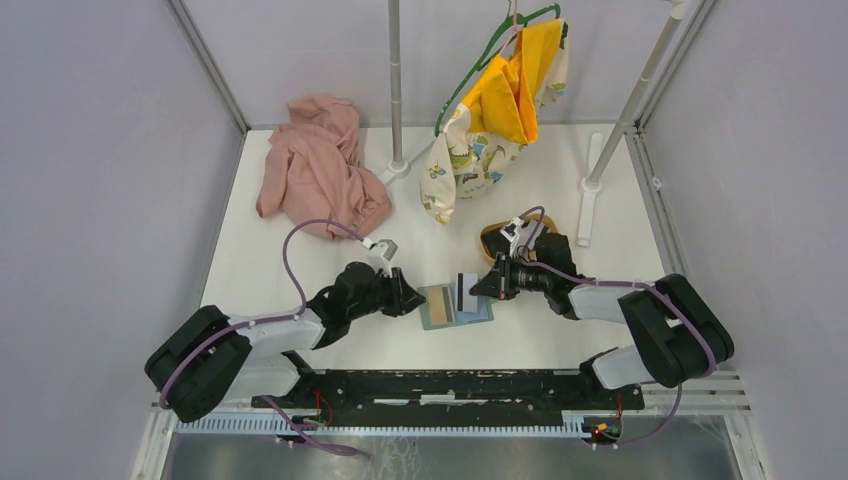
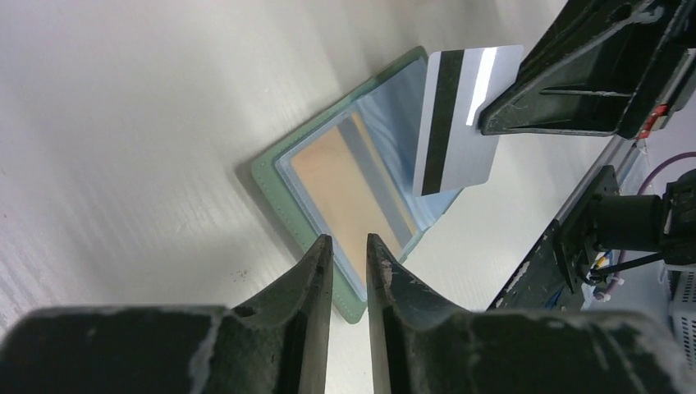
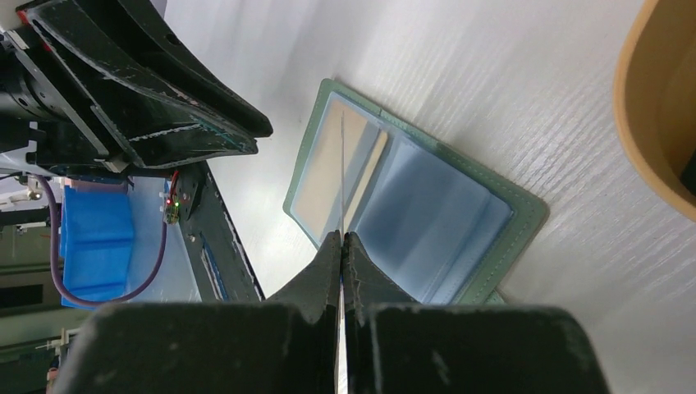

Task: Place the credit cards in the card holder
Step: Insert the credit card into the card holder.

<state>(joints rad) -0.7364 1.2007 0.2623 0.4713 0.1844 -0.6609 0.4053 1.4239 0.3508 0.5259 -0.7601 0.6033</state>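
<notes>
Holding: right gripper pinched white card edge-on over holder
Left gripper: jaws narrow, empty, at holder's edge
Card holder: lay open, desk's near-middle
Risk: card could miss slot; unpinned holder might slide

Card holder corner behind left pincer

A white worktop is enclosed by plain pale grey walls. One white pole is stood well beyond the left claw, another pole beyond the right claw.
</notes>
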